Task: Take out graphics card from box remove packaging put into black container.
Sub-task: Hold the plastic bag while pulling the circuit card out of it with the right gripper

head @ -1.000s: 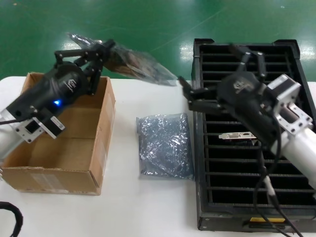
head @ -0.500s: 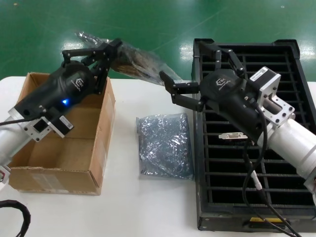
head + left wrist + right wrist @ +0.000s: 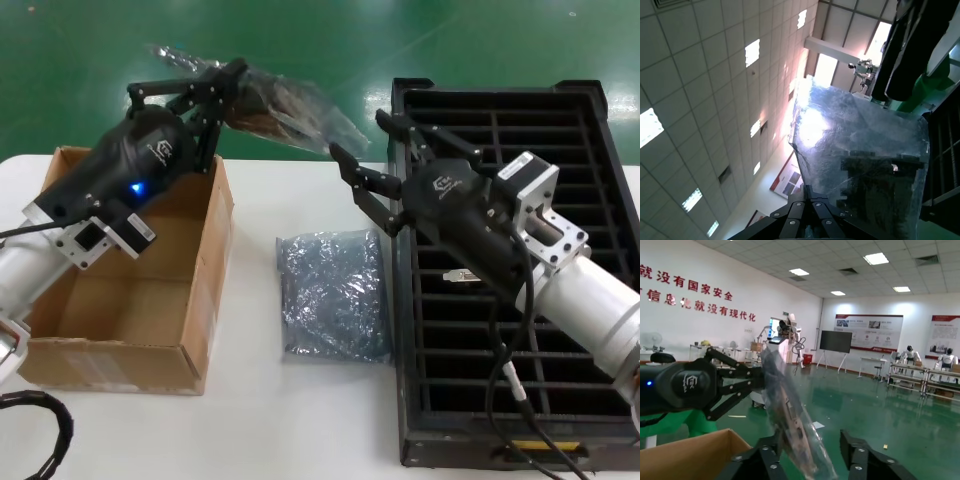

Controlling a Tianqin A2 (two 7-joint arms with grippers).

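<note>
The graphics card [image 3: 268, 106] is still inside its packaging [image 3: 300, 110], a shiny translucent bag held in the air beyond the far right corner of the box [image 3: 120, 300]. My left gripper [image 3: 218, 88] is shut on one end of that bag [image 3: 860, 145]. My right gripper [image 3: 370, 148] is open, and its two fingers straddle the bag's free end [image 3: 792, 425] without closing on it. Seen from the right wrist, the right gripper [image 3: 810, 454] has the bag hanging between its jaws, with the left gripper [image 3: 737, 382] behind it. The black container [image 3: 500, 110] lies under my right arm.
An empty crinkled grey bag [image 3: 333, 295] lies on the white table between the box and the black container. A silver-bracketed card [image 3: 462, 275] sits in one slot of the container, partly hidden by my right arm. A black cable [image 3: 35, 430] loops at the table's near left corner.
My right gripper has swung left from over the container to the bag's free end, and its open jaws now straddle it. The left gripper has lifted the bag slightly.
</note>
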